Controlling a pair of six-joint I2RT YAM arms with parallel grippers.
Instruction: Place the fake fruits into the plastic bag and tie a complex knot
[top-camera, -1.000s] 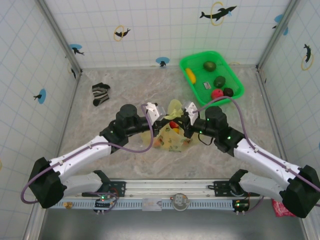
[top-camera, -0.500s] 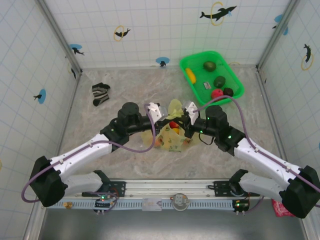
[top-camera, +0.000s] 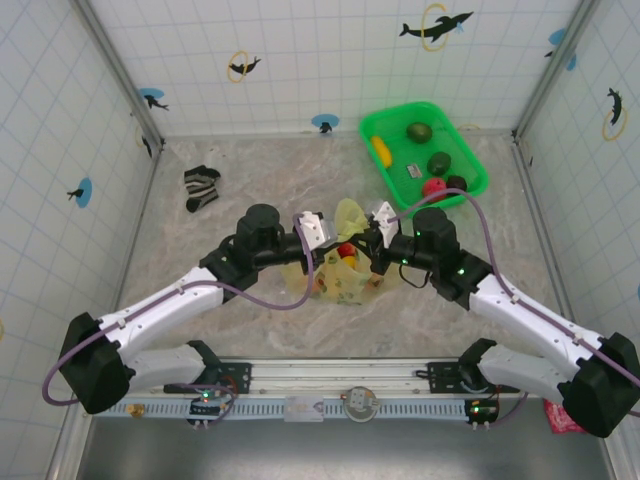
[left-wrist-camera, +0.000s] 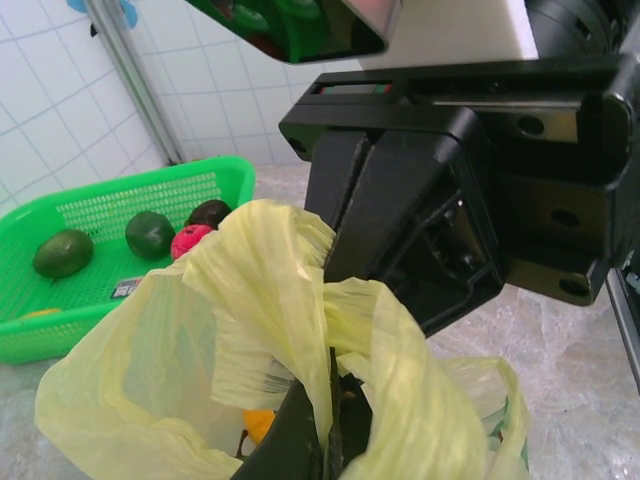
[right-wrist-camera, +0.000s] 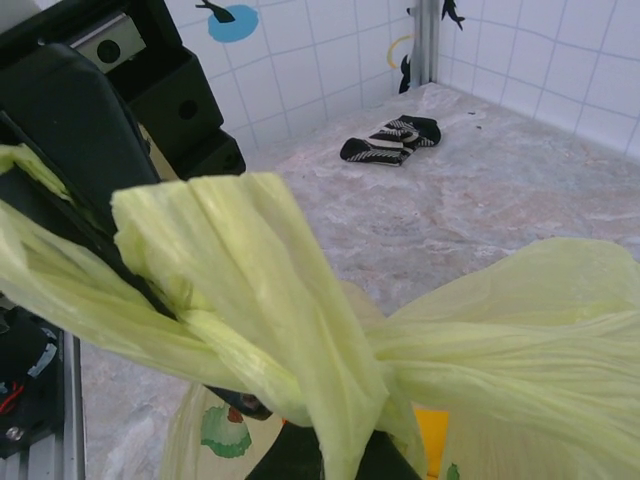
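Two pale-yellow handles of the plastic bag (top-camera: 343, 282) are drawn together over its mouth in a twisted knot (right-wrist-camera: 300, 350), and the bag sits mid-table between the two arms. From above, fake fruits (top-camera: 346, 250) bulge inside it with a red one uppermost, while the left wrist view shows an orange one low down through the film. The left gripper (top-camera: 322, 238) is clamped on the handle plastic from the left, its fingers pinched together in its own camera. The right gripper (top-camera: 373, 238) grips the strand from the opposite side, jaws closed. The right wrist view gives the knot close up, one loop end sticking up to the left, with the striped sock (right-wrist-camera: 390, 138) on the table (right-wrist-camera: 520, 190) beyond. The green basket (top-camera: 400, 108) lies farther right; from above it holds five more fruits.
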